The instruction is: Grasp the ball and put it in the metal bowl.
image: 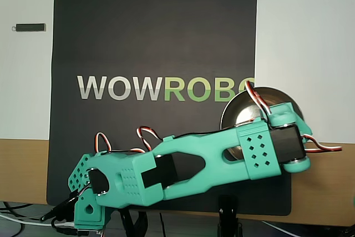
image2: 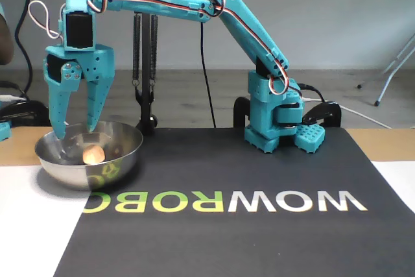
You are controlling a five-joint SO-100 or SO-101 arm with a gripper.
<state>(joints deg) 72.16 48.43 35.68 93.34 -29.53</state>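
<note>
Ball (image2: 93,154) — lying inside the metal bowl (image2: 123,160). Gripper (image2: 75,131) — directly above the bowl, fingers spread wide, empty.

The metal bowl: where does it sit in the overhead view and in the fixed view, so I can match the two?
Overhead view: metal bowl at right of centre, at the black mat's right edge, largely covered by the arm.
Fixed view: metal bowl at lower left, under the open gripper, with the ball inside.
Shared landmark: the WOWROBO lettering, upside down in the fixed view.
</note>
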